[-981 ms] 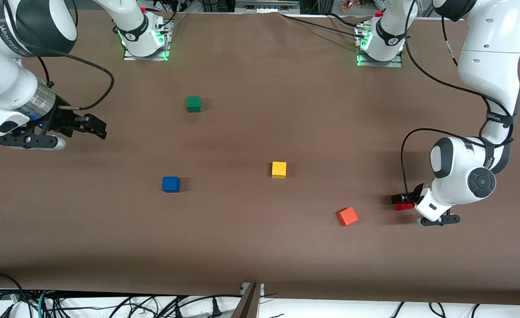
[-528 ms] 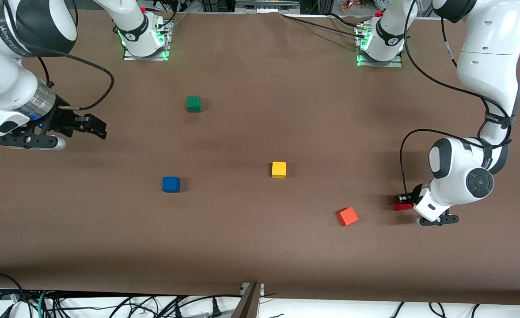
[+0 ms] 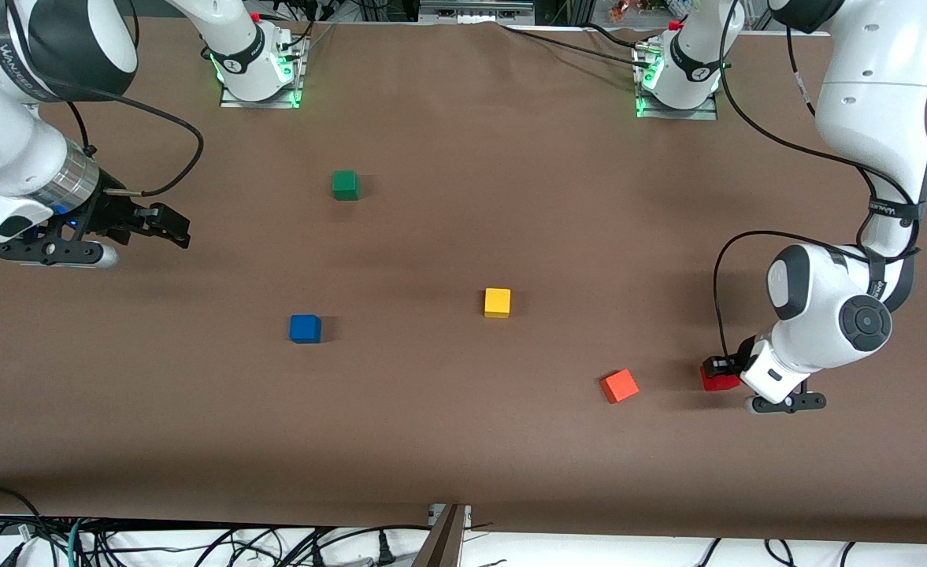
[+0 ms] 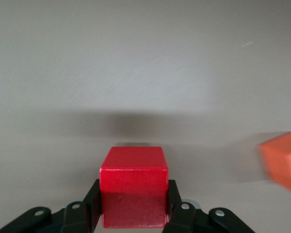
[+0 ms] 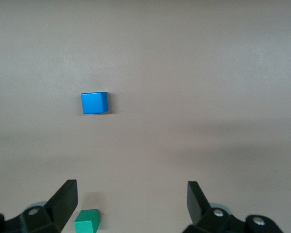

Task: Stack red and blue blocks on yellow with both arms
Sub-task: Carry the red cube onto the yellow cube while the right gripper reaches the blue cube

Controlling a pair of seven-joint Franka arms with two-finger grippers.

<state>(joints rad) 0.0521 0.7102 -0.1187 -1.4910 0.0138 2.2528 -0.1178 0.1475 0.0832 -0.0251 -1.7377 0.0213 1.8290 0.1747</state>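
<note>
The deep red block (image 3: 720, 381) sits between the fingers of my left gripper (image 3: 721, 370), held up off the table near the left arm's end. In the left wrist view the fingers (image 4: 177, 204) press both sides of the red block (image 4: 134, 193). The blue block (image 3: 305, 328) lies on the table toward the right arm's end and also shows in the right wrist view (image 5: 94, 103). The yellow cube (image 3: 497, 302) sits near the table's middle. My right gripper (image 3: 168, 225) is open and empty, up over the table's right-arm end, and shows in the right wrist view (image 5: 131, 189).
An orange cube (image 3: 619, 386) lies beside the red block, toward the middle, and shows in the left wrist view (image 4: 283, 160). A green cube (image 3: 345, 184) lies nearer the robot bases and shows in the right wrist view (image 5: 87, 221). Cables run along the table's front edge.
My left gripper and the red block have shifted slightly lower in the front view, and more of the red block shows. The right arm has not moved.
</note>
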